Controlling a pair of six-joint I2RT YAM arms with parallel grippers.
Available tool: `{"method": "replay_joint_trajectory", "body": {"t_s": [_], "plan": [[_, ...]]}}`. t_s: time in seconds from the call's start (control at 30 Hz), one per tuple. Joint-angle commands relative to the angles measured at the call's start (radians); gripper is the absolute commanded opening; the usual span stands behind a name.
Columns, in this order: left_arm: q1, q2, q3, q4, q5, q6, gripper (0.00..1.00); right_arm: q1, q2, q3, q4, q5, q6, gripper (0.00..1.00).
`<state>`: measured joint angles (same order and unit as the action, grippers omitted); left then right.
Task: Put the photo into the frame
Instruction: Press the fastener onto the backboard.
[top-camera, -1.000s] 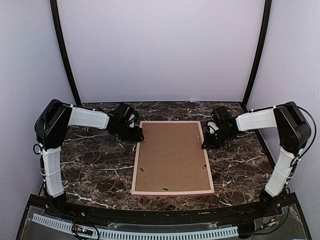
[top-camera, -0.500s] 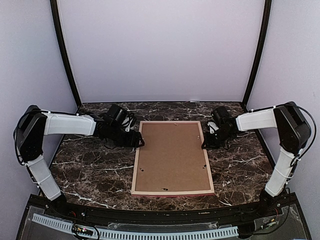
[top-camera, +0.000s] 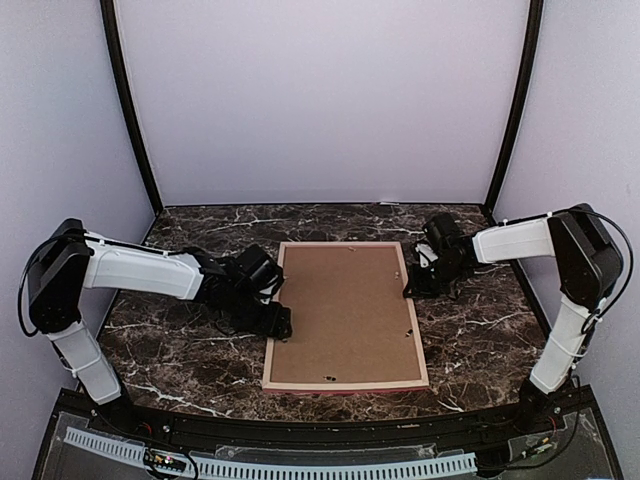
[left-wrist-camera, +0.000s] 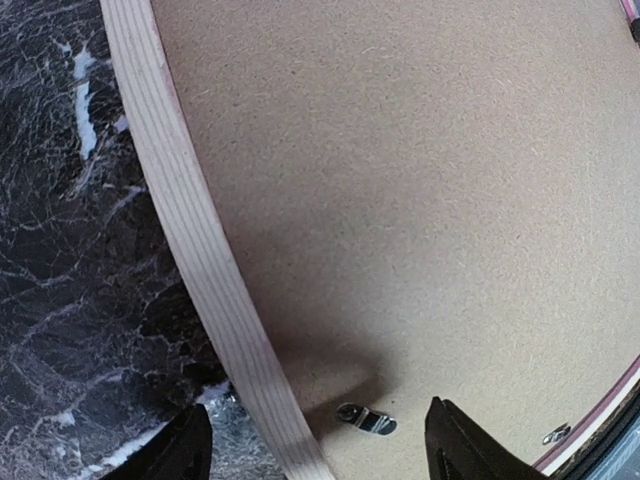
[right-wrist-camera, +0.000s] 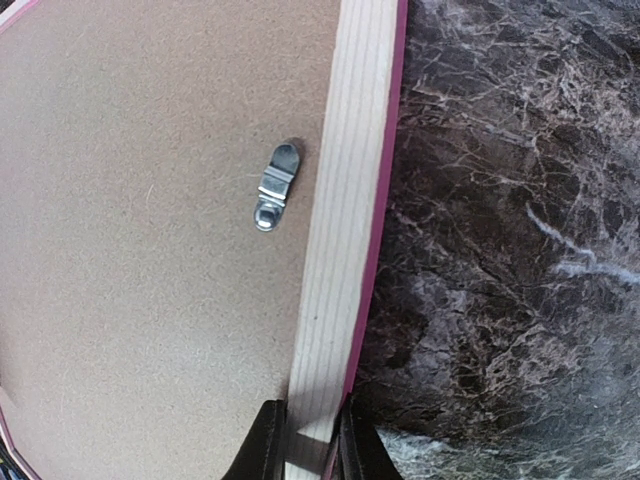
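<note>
The frame (top-camera: 340, 243) lies face down in the middle of the table, its pale wood back up, with a brown backing board (top-camera: 345, 315) set inside it. The photo is hidden. My left gripper (top-camera: 278, 322) is open at the frame's left rail (left-wrist-camera: 190, 220). Its fingers straddle that rail, and a small metal clip (left-wrist-camera: 366, 419) lies between them. My right gripper (top-camera: 412, 288) is at the right rail (right-wrist-camera: 345, 200). In the wrist view this gripper (right-wrist-camera: 310, 445) is shut on that rail, one finger on each side. Another clip (right-wrist-camera: 275, 185) lies flat just ahead of it.
Dark marble table (top-camera: 190, 350) surrounds the frame on all sides. A thin pink edge of the frame (right-wrist-camera: 385, 180) shows against the marble. Black posts and pale walls close in the back and sides.
My left arm has slid from the frame's upper left corner down along the left rail toward the near end, its jaws opening wider. The right arm and the frame have stayed put.
</note>
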<state>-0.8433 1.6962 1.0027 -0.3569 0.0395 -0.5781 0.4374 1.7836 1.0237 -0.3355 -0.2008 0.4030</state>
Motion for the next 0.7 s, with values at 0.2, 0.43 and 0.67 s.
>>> {"method": "replay_joint_trajectory", "body": {"t_s": [0.2,0.43,0.67], "plan": [[-0.025,0.042,0.003,-0.034,-0.028,-0.023,0.69,0.001,0.028,-0.04,-0.033,0.0,-0.034,0.08],[-0.03,0.059,0.004,-0.047,-0.064,-0.028,0.61,0.001,0.024,-0.04,-0.035,-0.003,-0.034,0.09],[-0.031,0.042,-0.006,-0.064,-0.067,-0.025,0.48,0.001,0.022,-0.047,-0.031,-0.004,-0.033,0.08]]}}
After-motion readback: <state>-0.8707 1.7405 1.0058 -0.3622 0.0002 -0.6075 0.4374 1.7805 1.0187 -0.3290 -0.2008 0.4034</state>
